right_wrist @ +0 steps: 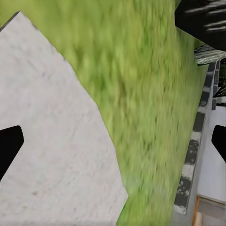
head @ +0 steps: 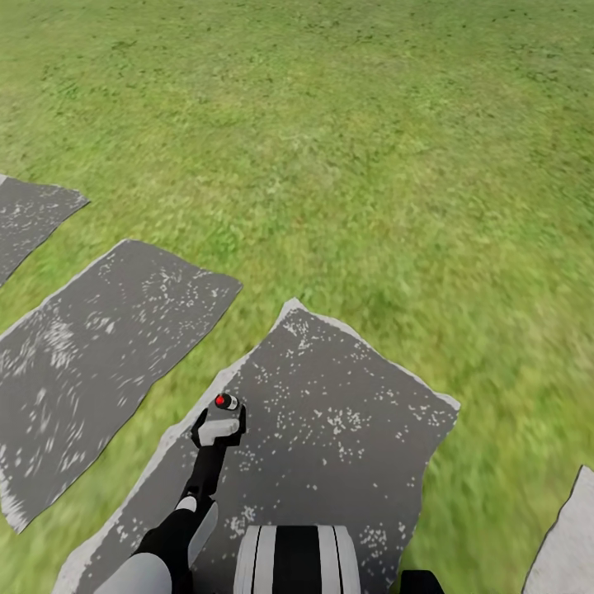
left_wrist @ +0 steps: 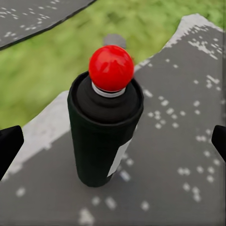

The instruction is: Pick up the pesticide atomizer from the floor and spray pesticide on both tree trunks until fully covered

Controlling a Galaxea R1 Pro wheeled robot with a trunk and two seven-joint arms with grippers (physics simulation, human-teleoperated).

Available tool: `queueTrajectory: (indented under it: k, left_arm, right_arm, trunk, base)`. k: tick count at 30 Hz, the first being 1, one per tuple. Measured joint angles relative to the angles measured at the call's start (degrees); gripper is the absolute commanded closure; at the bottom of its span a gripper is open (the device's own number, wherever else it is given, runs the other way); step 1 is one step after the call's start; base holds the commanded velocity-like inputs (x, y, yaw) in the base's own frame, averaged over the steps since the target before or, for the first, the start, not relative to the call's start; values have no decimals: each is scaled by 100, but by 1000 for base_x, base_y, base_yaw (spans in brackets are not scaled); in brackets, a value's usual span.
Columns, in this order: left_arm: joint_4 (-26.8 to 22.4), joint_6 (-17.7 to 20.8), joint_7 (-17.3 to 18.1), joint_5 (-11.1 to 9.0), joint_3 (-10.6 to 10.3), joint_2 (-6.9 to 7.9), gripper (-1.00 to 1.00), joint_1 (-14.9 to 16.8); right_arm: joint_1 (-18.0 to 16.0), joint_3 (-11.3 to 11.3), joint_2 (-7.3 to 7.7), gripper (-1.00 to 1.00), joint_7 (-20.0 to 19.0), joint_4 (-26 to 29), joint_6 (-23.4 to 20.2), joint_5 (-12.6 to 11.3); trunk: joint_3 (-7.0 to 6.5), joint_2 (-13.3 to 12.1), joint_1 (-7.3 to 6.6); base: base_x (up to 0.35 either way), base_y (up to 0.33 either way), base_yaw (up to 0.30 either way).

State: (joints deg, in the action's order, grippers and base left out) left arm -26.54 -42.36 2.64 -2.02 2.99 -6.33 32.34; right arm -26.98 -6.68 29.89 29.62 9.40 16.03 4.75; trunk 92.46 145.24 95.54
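Head view: left arm reaches forward and down over a grey paving slab [head: 346, 429], left gripper [head: 219, 422] open around the pesticide atomizer [left_wrist: 104, 125], red top up. Right gripper [right_wrist: 113, 141]: dark fingertips [right_wrist: 9, 143] spread apart above grass [right_wrist: 141, 94], holding nothing.

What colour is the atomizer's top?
Red, on a black atomizer; clearest in the left wrist view.

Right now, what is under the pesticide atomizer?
Below the pesticide atomizer lies a grey, white-speckled paving slab, with grass beyond its edge. The bottle hides the slab directly beneath it, so whether it touches down cannot be seen.
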Motion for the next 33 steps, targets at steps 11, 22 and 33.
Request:
queueTrajectory:
  k: [11, 22, 33]
  left_arm:
    - [0, 0, 0, 5, 0, -17, -100, 0]
    - [-1, 0, 0, 1, 0, -18, -100, 0]
    - [0, -2, 0, 0, 4, -18, -100, 0]
  right_arm:
    - [0, 0, -1, -100, 8, 0, 5, 0]
    - [0, 0, 5, -100, 15, 0, 5, 0]
    - [0, -17, 32, -100, 93, 0, 5, -12]
  trunk:
    - [0, 0, 0]
    - [0, 0, 0]
    - [0, 0, 0]
  base:
    - [21, 0, 0]
    - [2, 12, 0]
    - [0, 3, 0]
